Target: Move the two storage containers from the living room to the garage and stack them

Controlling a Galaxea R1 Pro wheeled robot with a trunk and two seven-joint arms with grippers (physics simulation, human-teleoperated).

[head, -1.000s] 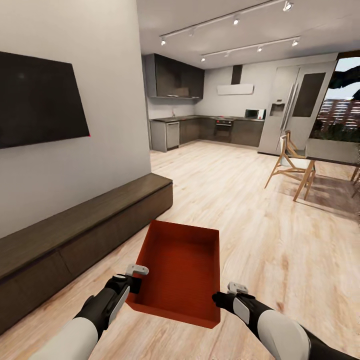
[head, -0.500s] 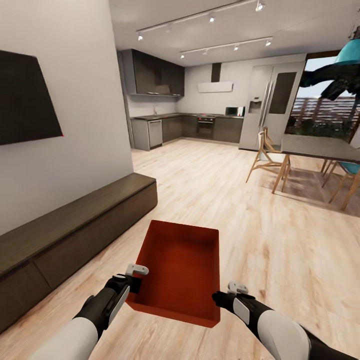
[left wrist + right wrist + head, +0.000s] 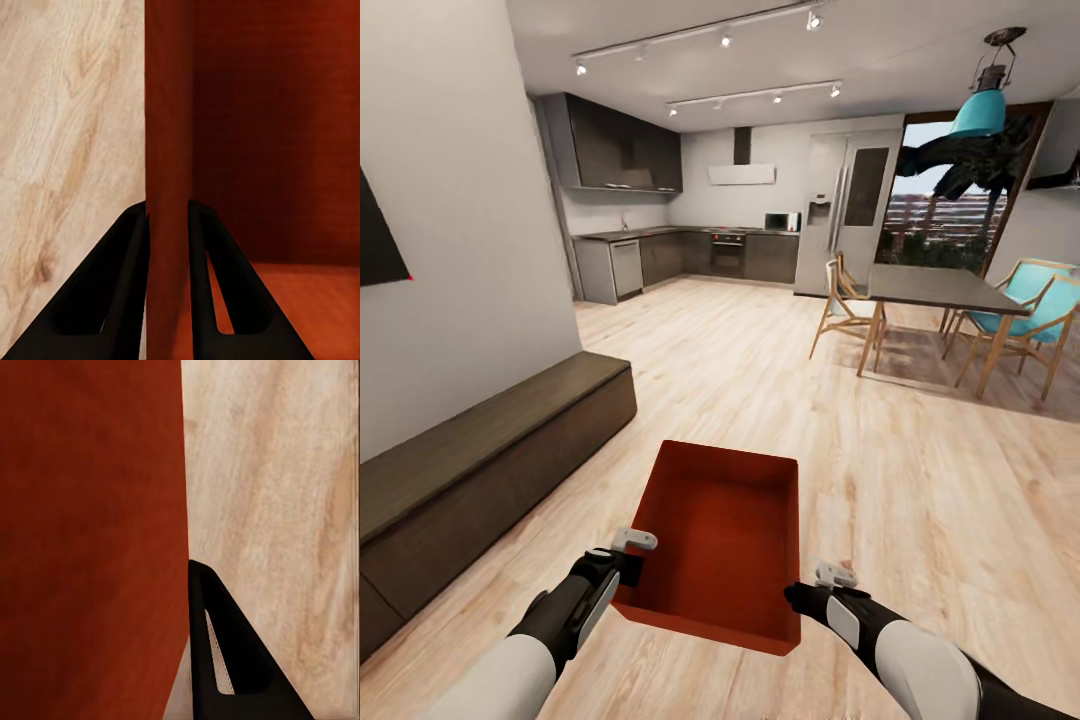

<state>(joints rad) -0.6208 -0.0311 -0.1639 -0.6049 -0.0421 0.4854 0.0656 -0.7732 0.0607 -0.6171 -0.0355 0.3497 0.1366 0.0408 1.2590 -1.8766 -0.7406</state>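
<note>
One orange-red bin hangs above the pale plank floor, carried between both arms. The left end effector is pinched shut across the bin's left wall. The right end effector presses at the right wall; I cannot tell its grip. Thin, empty and open-topped, the bin likely flexes and weighs little. Its long axis points ahead, toward the kitchen.

Orange-red storage container held off pale wood-plank floor between left gripper and right gripper. Long dark low cabinet left, dining table right, kitchen behind.
</note>
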